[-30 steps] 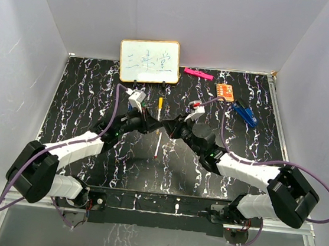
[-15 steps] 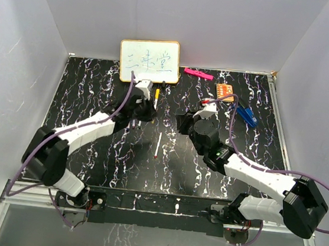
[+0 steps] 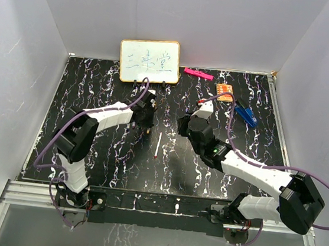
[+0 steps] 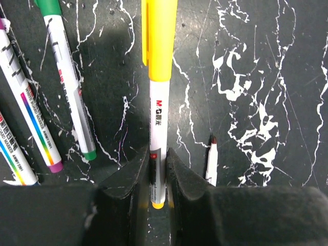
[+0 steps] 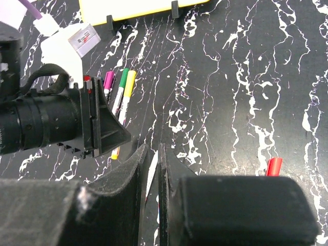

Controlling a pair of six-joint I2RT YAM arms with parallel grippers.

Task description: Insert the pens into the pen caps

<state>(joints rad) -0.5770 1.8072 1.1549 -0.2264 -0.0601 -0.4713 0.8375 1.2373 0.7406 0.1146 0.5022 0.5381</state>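
My left gripper is shut on the white barrel of a yellow-capped pen, low over the table near its yellow end. Green and purple capped pens lie just to its left. In the top view the left gripper is left of centre. An uncapped red-tipped pen lies on the table, also seen in the left wrist view. My right gripper is shut and empty, above that pen. A red cap lies to its right.
A whiteboard stands at the back. A pink bar, an orange board and a blue clip lie at the back right. White walls enclose the table.
The grippers met at the table's middle around the yellow pen. My left gripper carried it left, down beside the other pens. My right gripper drew back to the right.
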